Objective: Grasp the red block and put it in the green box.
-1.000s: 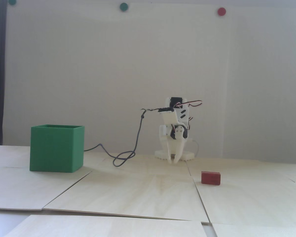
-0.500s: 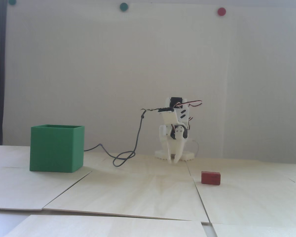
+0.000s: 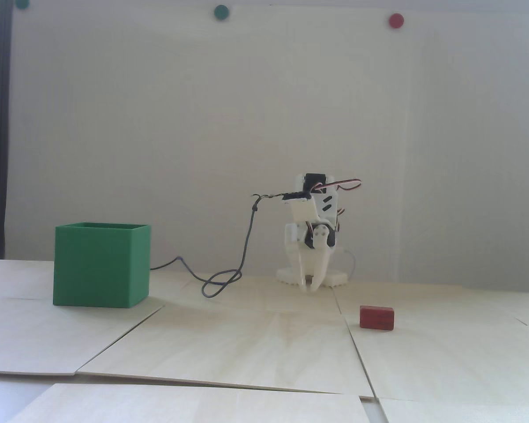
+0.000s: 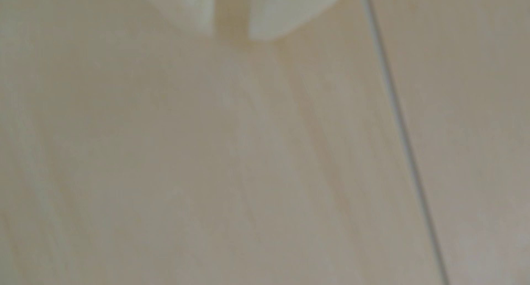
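The red block (image 3: 377, 318) is a small dark red brick lying on the wooden table at the right in the fixed view. The green box (image 3: 99, 269) stands at the left, open at the top. My white gripper (image 3: 311, 287) hangs folded in front of the arm's base, tips down near the table, well behind and left of the block. In the wrist view the gripper (image 4: 231, 35) shows at the top edge with a narrow gap between its tips and nothing in it. Block and box are out of the wrist view.
A grey cable (image 3: 229, 277) loops on the table between box and arm. The table is made of pale wooden panels with seams (image 4: 401, 130). A red magnet (image 3: 396, 20) and a green magnet (image 3: 221, 12) are on the back wall.
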You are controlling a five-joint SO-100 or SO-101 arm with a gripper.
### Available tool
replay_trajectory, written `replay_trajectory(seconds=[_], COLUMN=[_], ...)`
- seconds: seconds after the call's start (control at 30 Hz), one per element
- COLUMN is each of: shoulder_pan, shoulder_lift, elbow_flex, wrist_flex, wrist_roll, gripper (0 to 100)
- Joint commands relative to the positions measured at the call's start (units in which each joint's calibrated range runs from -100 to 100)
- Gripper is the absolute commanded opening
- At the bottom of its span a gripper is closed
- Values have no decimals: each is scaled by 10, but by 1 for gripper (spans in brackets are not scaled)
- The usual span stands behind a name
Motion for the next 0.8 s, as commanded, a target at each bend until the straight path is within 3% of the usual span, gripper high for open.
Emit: replay_trajectory(seconds=[0.0, 0.3, 0.43, 0.47, 0.57, 0.77], shoulder_pan=[1, 0, -2, -2, -3, -29], shoulder_lift=[-12, -8, 3, 39, 148, 430], elbow_flex=[6, 6, 6, -1, -61, -316], wrist_flex=[20, 11, -113, -192, -258, -262], wrist_roll=[-1, 3, 4, 8, 40, 42], gripper=[3, 3, 3, 8, 13, 13])
